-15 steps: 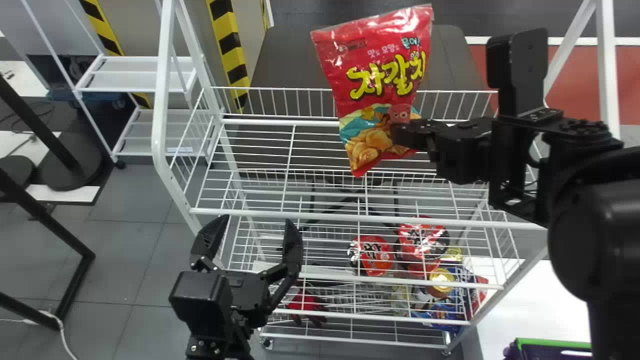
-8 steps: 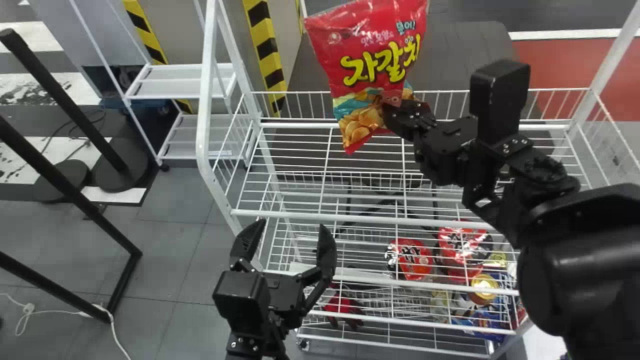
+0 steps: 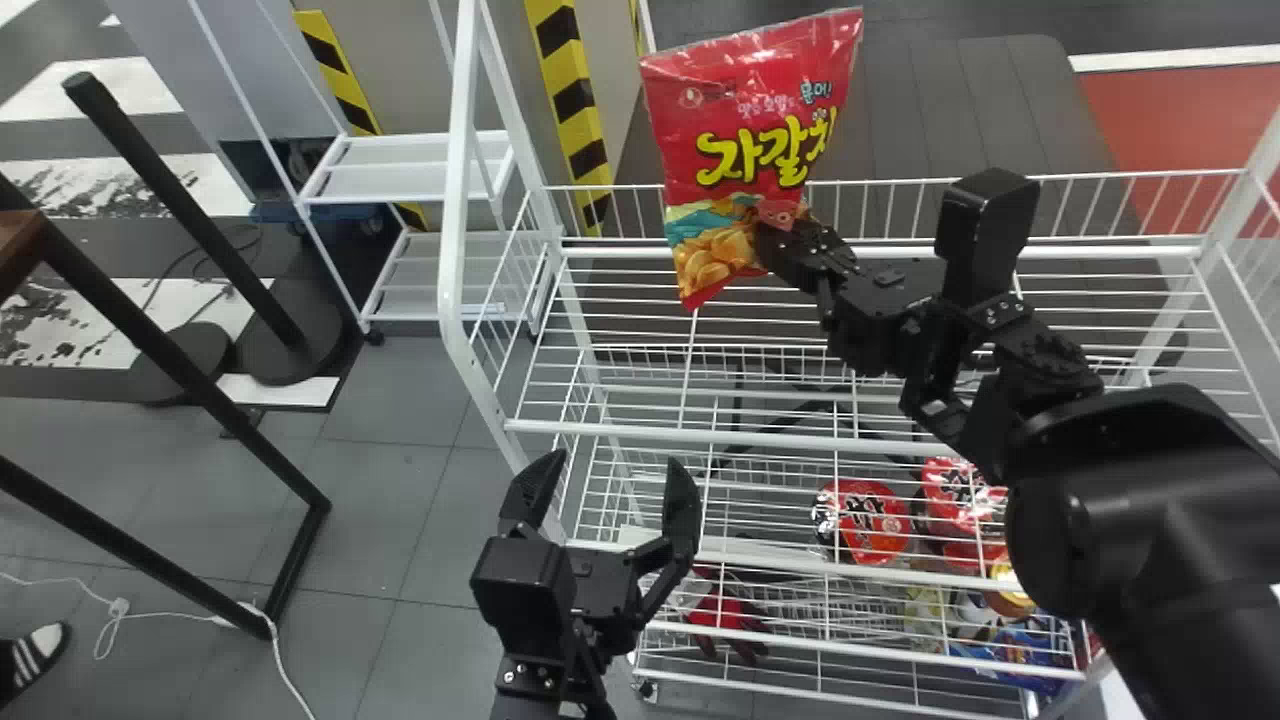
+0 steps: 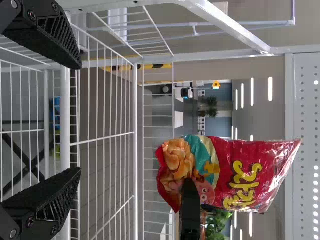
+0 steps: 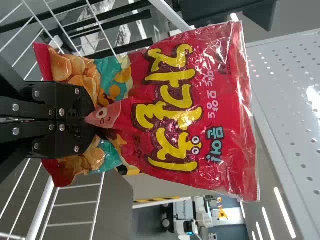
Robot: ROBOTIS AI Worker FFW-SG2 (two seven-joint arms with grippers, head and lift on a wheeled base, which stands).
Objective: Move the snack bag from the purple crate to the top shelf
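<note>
The red snack bag [image 3: 750, 130] is held upright above the top shelf [image 3: 700, 395] of the white wire rack, towards its back rail. My right gripper [image 3: 785, 240] pinches the bag's lower part. In the right wrist view the right gripper [image 5: 92, 117] is closed on the bag [image 5: 175, 110], bunching its film. My left gripper [image 3: 615, 490] stands open and empty in front of the rack, lower than the top shelf. In the left wrist view the left gripper [image 4: 80, 120] has its fingers wide apart, with the bag [image 4: 235, 172] farther off.
Red packages [image 3: 865, 520] and other goods lie on lower shelves beneath the wire. The rack's white left post [image 3: 460, 200] rises beside the top shelf. A black metal frame [image 3: 310, 500] and a smaller white rack [image 3: 410, 165] stand to the left.
The head view has shifted, so the rack and left gripper appear farther right. The bag, still gripped, has moved left relative to the rack. The left gripper stays open.
</note>
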